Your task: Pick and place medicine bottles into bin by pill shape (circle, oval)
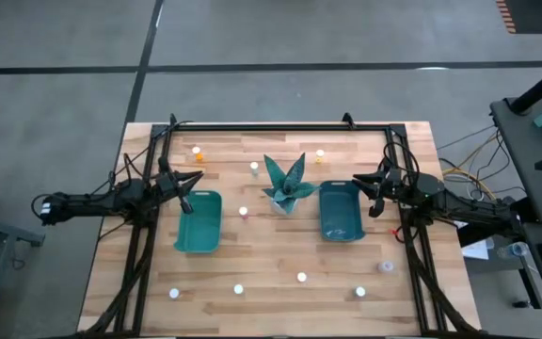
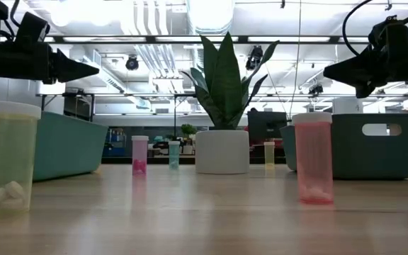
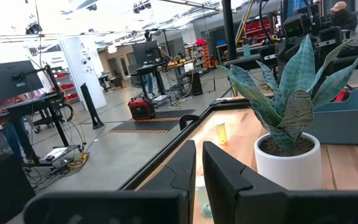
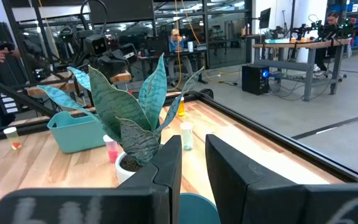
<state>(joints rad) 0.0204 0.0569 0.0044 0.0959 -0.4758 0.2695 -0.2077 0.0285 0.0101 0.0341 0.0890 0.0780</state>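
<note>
Several small white-capped medicine bottles stand upright on the wooden table: some in the far part [image 1: 196,151], [image 1: 254,168], [image 1: 320,155], one by the plant [image 1: 244,212], and a row near the front edge [image 1: 238,289], [image 1: 360,292]. In the low view a yellowish bottle [image 2: 6,159] and a pink bottle [image 2: 314,159] stand closest. Two teal bins [image 1: 199,222], [image 1: 341,212] flank the plant. My left gripper [image 1: 194,179] [image 3: 199,163] hovers shut above the left bin's far end. My right gripper [image 1: 361,181] [image 4: 193,163] hovers partly open above the right bin's far end. Both point level toward the centre.
A teal spiky plant in a white pot [image 1: 286,186] stands at the table's centre between the bins. A dark frame rail [image 1: 271,126] runs along the far edge and down both sides. Bare wood lies between the bins and the front row of bottles.
</note>
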